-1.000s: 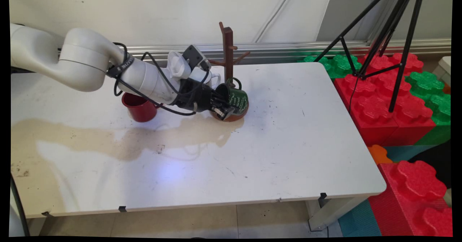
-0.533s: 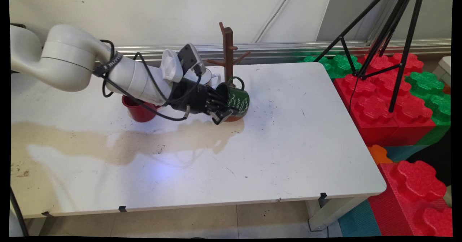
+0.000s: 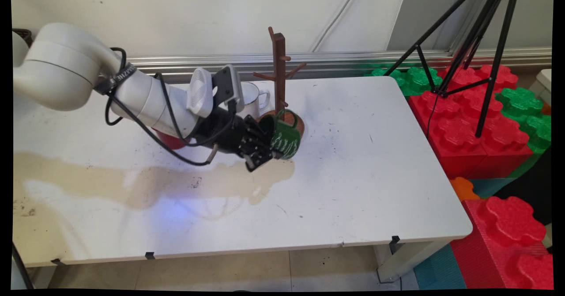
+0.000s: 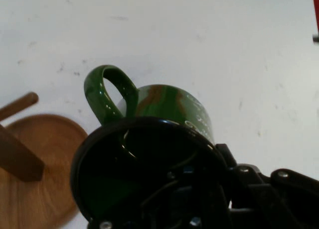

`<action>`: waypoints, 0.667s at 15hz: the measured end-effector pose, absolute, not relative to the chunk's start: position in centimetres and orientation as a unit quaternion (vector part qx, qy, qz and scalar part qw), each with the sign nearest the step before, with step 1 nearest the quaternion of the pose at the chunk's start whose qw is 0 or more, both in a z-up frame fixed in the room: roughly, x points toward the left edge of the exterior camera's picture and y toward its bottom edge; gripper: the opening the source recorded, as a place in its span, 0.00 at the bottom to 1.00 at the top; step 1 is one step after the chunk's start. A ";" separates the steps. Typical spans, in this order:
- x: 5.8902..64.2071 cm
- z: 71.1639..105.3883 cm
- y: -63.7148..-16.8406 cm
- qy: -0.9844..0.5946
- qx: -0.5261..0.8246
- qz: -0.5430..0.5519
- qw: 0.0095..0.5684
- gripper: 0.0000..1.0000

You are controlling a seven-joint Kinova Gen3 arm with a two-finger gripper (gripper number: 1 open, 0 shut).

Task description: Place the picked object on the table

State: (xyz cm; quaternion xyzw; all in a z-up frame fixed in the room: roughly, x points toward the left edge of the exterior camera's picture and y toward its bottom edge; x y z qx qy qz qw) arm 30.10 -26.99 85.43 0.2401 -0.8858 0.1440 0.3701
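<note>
My gripper (image 3: 267,150) is shut on the rim of a dark green mug (image 3: 287,139) with white lettering, holding it tilted on its side just above the table. In the hand view one finger is inside the green mug (image 4: 169,104) and the other is outside its wall, with the handle pointing up and left. The mug hangs just in front of the round wooden base (image 3: 292,119) of a brown mug tree (image 3: 279,62). That base (image 4: 45,164) shows at the hand view's lower left.
A white mug (image 3: 252,98) stands behind the gripper, left of the tree. A red cup (image 3: 170,141) is mostly hidden behind the arm. The arm's beige shadow (image 3: 154,181) spreads over the table's left. A black tripod (image 3: 481,44) and red and green blocks (image 3: 481,128) stand right.
The gripper has carried the green mug off the tree's base, toward the near side, uncovering the base. The arm's elbow swung left, uncovering the white mug.
</note>
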 end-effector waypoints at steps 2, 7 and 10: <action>29.9 86.0 -26.5 -0.896 0.230 0.144 0.351 0.00; 28.9 87.8 -25.7 -0.925 0.216 0.141 0.280 0.00; 27.9 88.4 -25.3 -0.938 0.216 0.131 0.236 0.00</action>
